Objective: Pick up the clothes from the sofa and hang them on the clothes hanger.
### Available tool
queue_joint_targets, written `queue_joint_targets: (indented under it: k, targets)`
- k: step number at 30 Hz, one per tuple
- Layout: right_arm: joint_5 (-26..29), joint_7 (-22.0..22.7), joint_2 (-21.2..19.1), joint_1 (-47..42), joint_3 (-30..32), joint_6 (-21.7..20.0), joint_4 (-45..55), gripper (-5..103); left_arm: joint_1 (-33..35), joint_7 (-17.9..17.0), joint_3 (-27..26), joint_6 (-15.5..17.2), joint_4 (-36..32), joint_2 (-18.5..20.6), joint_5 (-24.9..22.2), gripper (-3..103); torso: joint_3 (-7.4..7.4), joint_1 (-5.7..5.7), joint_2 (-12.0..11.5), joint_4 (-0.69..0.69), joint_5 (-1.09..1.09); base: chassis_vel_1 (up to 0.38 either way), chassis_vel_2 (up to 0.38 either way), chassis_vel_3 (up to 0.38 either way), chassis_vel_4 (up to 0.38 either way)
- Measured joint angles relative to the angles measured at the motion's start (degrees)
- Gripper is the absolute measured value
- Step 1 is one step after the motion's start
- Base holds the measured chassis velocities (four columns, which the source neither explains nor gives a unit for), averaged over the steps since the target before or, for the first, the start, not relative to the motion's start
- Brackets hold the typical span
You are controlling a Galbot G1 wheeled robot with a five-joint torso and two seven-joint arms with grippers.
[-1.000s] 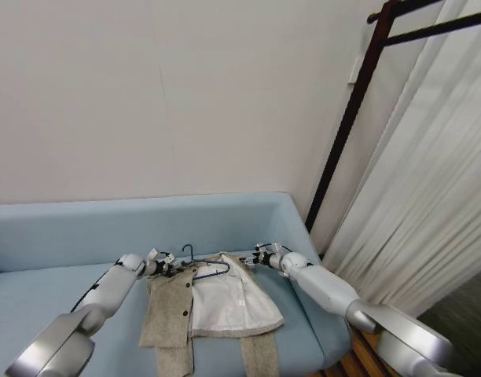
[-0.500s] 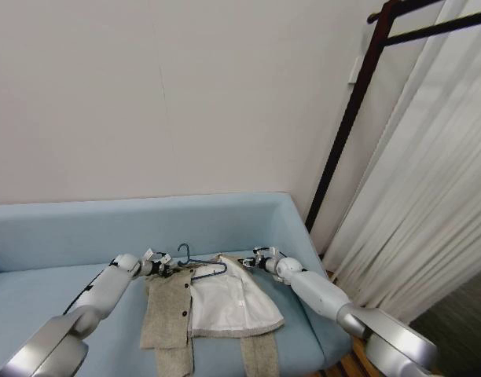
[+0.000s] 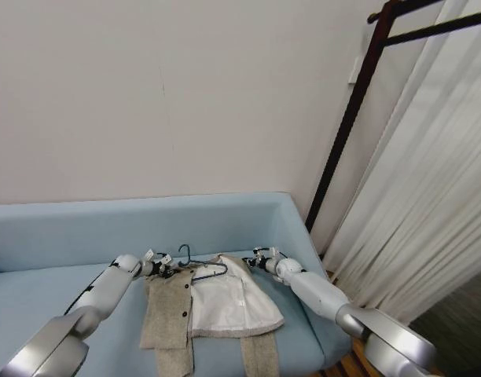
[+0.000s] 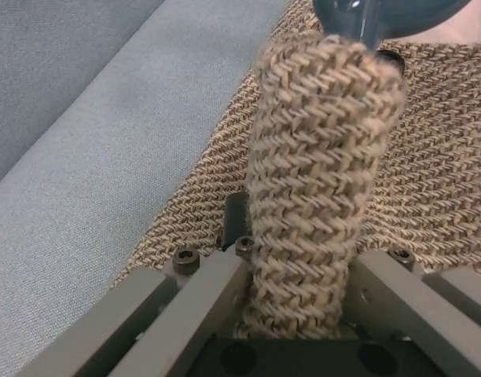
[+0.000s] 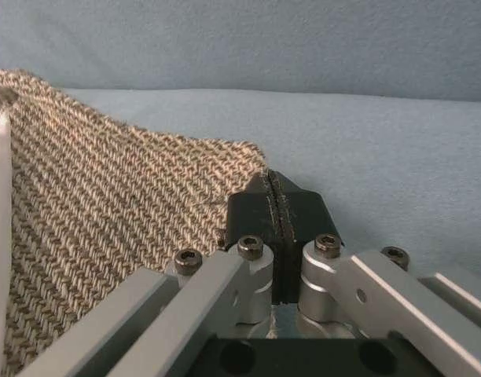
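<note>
Over sofa (image 3: pixel 225 214), L gripper (image 3: pixel 163 270) outstretched pinching jacket (image 3: pixel 168 308), R gripper (image 3: pixel 251 260) outstretched, closed

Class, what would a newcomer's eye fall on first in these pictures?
A tweed jacket on a hanger lies open on the blue sofa. The left gripper clamps a fold at one shoulder; the right gripper sits shut at the other. A dark clothes rack stands at right.

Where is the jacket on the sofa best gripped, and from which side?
Likely best: grip the jacket at its shoulders, over the hanger ends, coming in low along the sofa from each side. It lies flat, but the hanger props up folds there; the left pincer is shut on one.
</note>
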Motion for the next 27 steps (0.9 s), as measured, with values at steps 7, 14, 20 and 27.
queue_joint_targets:
  k: [7, 14, 20, 27]
  targets:
    - [0.2, -4.3, -0.9, 0.9, 2.5, -5.6, -0.9, 20, 0.2, 0.5, 0.0, -0.1, -0.4, 0.4, 0.0, 4, 0.0, 0.0, 0.0, 0.0, -0.01, 0.0, 0.0, 0.0, 0.0]
    - [2.5, -5.6, 0.0, 0.6, 4.7, -8.1, -3.0, 41, 0.2, 1.0, 0.0, -0.2, -0.8, 0.7, 0.0, 4, 0.0, 0.0, 0.0, 0.0, 0.0, 0.0, 0.0, 0.0, 0.0]
    - [2.7, -6.3, 1.4, 0.3, 6.0, -8.5, -4.6, 63, 0.2, 1.2, 0.0, -0.2, -1.0, 0.9, 0.0, 4, 0.0, 0.0, 0.0, 0.01, 0.0, 0.0, 0.0, 0.0, 0.0]
    - [2.9, -6.8, 3.1, 0.2, 7.3, -8.5, -6.3, 89, 0.4, 1.4, -0.1, -0.4, -1.3, 1.0, 0.0, 4, 0.0, 0.0, 0.0, 0.01, -0.01, 0.0, 0.0, 0.0, 0.0]
